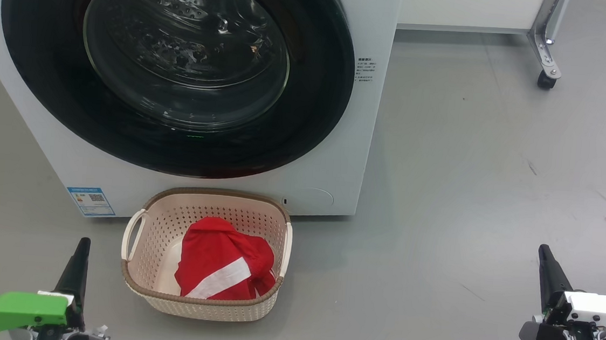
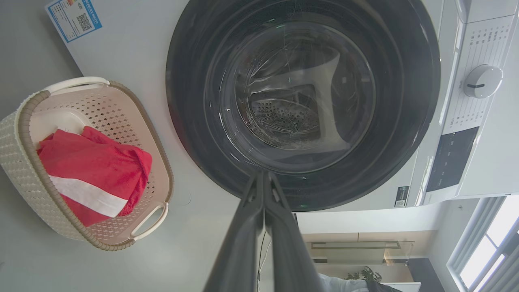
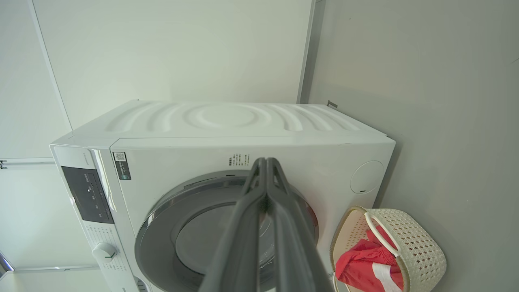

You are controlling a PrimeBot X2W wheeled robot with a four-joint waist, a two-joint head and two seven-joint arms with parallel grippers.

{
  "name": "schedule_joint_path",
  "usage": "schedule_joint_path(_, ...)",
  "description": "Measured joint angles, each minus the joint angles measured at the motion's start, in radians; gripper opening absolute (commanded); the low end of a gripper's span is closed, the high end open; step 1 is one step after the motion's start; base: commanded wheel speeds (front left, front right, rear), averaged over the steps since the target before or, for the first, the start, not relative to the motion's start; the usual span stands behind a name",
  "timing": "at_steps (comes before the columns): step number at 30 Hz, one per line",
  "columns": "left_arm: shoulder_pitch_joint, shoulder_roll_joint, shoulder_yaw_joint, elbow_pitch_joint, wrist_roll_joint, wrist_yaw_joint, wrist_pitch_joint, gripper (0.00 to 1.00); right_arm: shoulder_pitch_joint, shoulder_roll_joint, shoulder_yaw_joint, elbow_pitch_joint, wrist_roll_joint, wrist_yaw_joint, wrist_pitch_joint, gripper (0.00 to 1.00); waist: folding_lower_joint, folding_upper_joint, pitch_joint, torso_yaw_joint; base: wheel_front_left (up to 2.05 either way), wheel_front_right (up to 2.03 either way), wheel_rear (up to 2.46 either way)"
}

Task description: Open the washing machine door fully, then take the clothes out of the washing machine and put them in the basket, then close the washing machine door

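Seems finished: red white-striped garments (image 1: 219,266) in cream perforated basket (image 1: 209,192), glossy black-rimmed round door (image 1: 323,85) shut; left tool (image 1: 83,243) and right tool (image 1: 544,251) pressed together, empty, parked clear.

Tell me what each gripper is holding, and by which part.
Nothing is held. The left gripper and the right gripper are both shut and empty, apart from the basket, where the red clothes lie.

washing machine door (image 1: 182,58): top cut by upper edge | printed text (image 1: 365,70): too small to read | clothes (image 1: 220,263): lower part hidden behind basket (image 1: 200,308) front wall
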Motion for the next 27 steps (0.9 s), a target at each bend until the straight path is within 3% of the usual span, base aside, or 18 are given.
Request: schedule_joint_path(27, -0.001, 0.0, 0.002, 0.009, 0.0, -0.007, 0.004, 0.0, 0.0, 0.0, -0.003, 0.006, 0.0, 0.003, 0.004, 0.0, 0.0, 0.0, 0.0, 0.0, 0.0, 0.0, 0.0)
